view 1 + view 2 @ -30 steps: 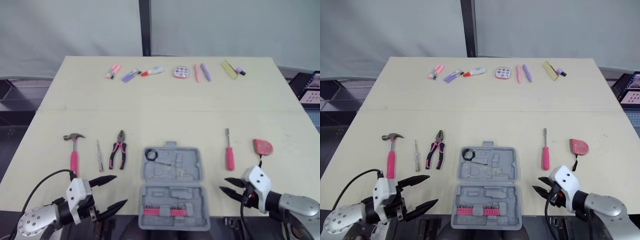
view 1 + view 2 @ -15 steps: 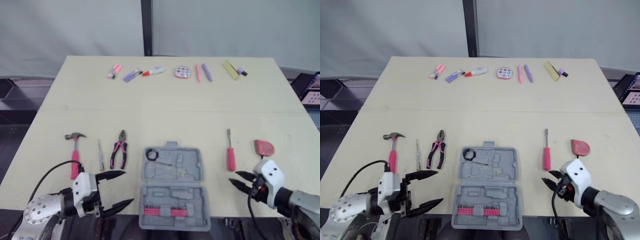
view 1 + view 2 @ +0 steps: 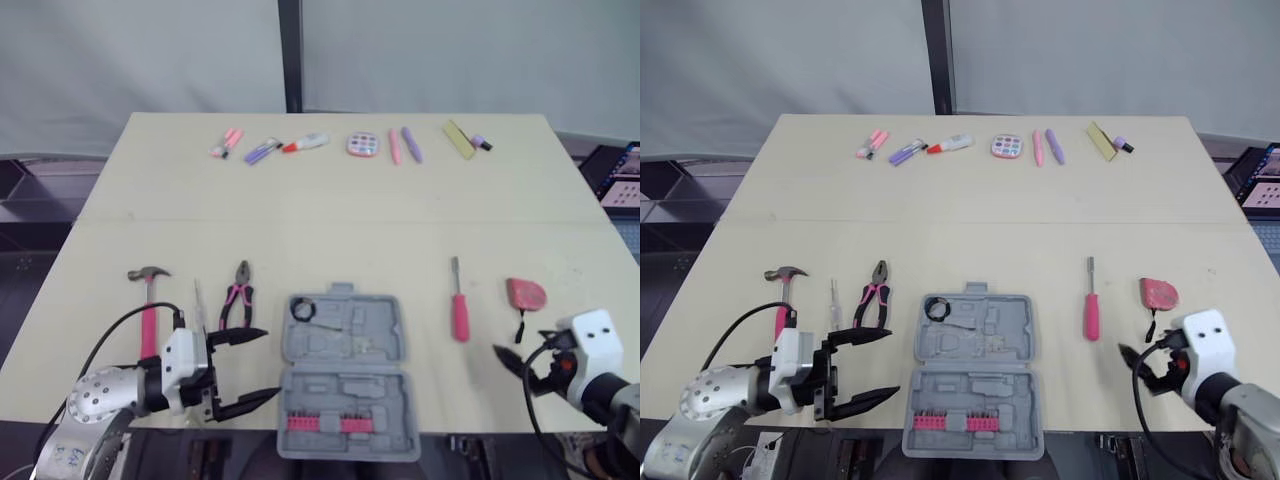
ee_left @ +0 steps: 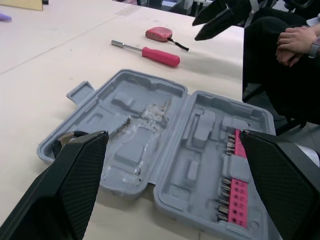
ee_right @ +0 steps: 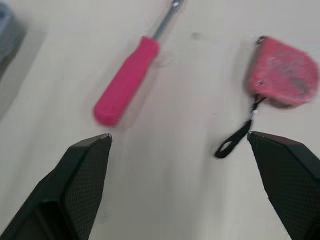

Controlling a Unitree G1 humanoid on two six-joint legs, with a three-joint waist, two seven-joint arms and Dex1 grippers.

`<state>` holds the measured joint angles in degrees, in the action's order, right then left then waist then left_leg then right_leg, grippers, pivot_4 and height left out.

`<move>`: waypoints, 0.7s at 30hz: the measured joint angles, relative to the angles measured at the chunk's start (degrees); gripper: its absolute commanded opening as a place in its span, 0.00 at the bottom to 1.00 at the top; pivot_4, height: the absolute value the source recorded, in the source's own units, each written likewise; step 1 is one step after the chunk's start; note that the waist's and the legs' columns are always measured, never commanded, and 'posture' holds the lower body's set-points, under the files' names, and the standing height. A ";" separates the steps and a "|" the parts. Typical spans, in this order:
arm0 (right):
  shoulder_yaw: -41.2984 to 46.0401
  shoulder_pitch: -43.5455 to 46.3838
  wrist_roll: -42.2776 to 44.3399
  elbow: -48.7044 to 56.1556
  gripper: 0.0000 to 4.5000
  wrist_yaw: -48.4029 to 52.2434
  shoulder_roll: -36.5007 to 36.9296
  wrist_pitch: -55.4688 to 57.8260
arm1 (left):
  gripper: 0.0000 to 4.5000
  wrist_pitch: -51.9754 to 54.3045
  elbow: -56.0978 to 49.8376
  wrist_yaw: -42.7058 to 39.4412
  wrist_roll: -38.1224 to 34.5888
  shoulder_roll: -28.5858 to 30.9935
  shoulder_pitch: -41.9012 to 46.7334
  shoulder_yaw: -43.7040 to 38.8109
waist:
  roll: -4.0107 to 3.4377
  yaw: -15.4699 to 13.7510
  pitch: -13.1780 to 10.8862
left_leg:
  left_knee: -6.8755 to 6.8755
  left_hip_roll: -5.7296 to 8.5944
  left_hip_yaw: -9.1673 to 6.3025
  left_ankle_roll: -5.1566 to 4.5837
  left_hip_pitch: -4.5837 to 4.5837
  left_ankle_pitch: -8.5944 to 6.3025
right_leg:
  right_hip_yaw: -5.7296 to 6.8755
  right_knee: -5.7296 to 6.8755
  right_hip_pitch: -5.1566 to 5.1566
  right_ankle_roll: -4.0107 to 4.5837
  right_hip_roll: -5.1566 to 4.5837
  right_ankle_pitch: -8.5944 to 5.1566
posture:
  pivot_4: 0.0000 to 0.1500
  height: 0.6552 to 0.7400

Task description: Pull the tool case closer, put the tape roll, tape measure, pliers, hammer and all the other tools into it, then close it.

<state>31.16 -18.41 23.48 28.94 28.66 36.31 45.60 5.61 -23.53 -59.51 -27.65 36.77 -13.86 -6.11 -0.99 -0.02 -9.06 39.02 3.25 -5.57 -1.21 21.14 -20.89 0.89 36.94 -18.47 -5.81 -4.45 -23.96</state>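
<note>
The grey tool case (image 3: 345, 372) lies open at the near middle of the table, with a black tape roll (image 3: 302, 310) in its far left corner and a row of pink bits (image 3: 325, 424) in its near half. Left of it lie the pink-handled hammer (image 3: 148, 305), a thin screwdriver (image 3: 199, 305) and the pliers (image 3: 236, 300). To its right are a pink screwdriver (image 3: 459, 315) and the pink tape measure (image 3: 526, 293). My left gripper (image 3: 245, 368) stands open just left of the case. Near the table's front edge, below the tape measure, my right gripper (image 5: 179, 136) is open and holds nothing.
A row of small pens, markers and other stationery (image 3: 350, 145) lies along the far edge. A laptop (image 3: 620, 175) sits off the table's right side. In the left wrist view a seated person's hands (image 4: 295, 42) show beyond the case.
My right gripper has opened wide and moved right, to below the tape measure. My left gripper has moved right, closer to the case, still open.
</note>
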 measured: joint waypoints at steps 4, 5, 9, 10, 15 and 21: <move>0.65 2.69 -0.04 -3.32 0.99 -2.64 -0.63 2.58 | 1.00 0.10 0.10 -0.02 0.00 -0.01 0.29 0.49 | -0.01 0.01 0.00 | 0.01 0.01 0.01 0.00 0.01 0.00 | -0.02 0.02 0.00 0.00 -0.01 0.00 | 1.00 0.69; 0.65 3.87 -0.03 -4.44 0.99 -3.26 -0.72 3.38 | 1.00 0.10 0.24 -0.02 0.01 0.01 0.40 0.48 | -0.02 0.02 0.01 | 0.01 0.01 0.01 0.00 0.00 0.00 | -0.02 0.02 0.00 0.00 -0.01 0.00 | 1.00 0.69; 0.65 8.73 -0.11 -9.10 0.99 -5.86 -0.76 6.09 | 1.00 0.10 0.96 0.03 0.04 0.03 0.97 0.49 | -0.03 0.05 0.01 | 0.01 0.01 0.02 -0.01 0.00 0.00 | -0.02 0.04 -0.02 0.00 -0.01 0.00 | 1.00 0.69; 0.64 9.57 -0.08 -10.12 0.99 -6.09 -0.76 6.40 | 1.00 0.11 0.98 0.03 0.04 0.04 0.94 0.48 | -0.03 0.06 0.01 | 0.01 0.01 0.02 -0.01 0.00 0.00 | -0.02 0.06 -0.02 0.00 -0.01 0.00 | 1.00 0.69; -1.11 15.24 -0.35 -16.83 0.99 -6.97 -0.77 7.49 | 1.00 0.16 0.95 0.21 0.16 0.08 0.39 0.49 | -0.04 0.11 0.01 | 0.03 0.02 0.03 -0.01 0.00 0.01 | -0.03 0.07 -0.02 0.00 -0.01 0.00 | 1.00 0.69; -4.39 20.38 -2.12 -24.61 0.99 -8.04 -1.51 6.50 | 1.00 0.13 0.88 0.99 0.74 0.14 -0.28 0.39 | -0.08 0.09 0.02 | 0.02 0.03 0.03 -0.02 0.01 0.01 | -0.02 0.12 -0.05 0.00 -0.01 0.00 | 1.00 0.69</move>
<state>26.77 1.97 21.36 4.34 20.62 34.80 52.10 5.73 -22.66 -58.52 -26.91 36.91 -14.13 -5.72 -1.07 0.08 -9.04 39.05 3.28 -5.54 -1.23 21.15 -20.88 0.87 37.06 -18.52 -5.81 -4.46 -23.96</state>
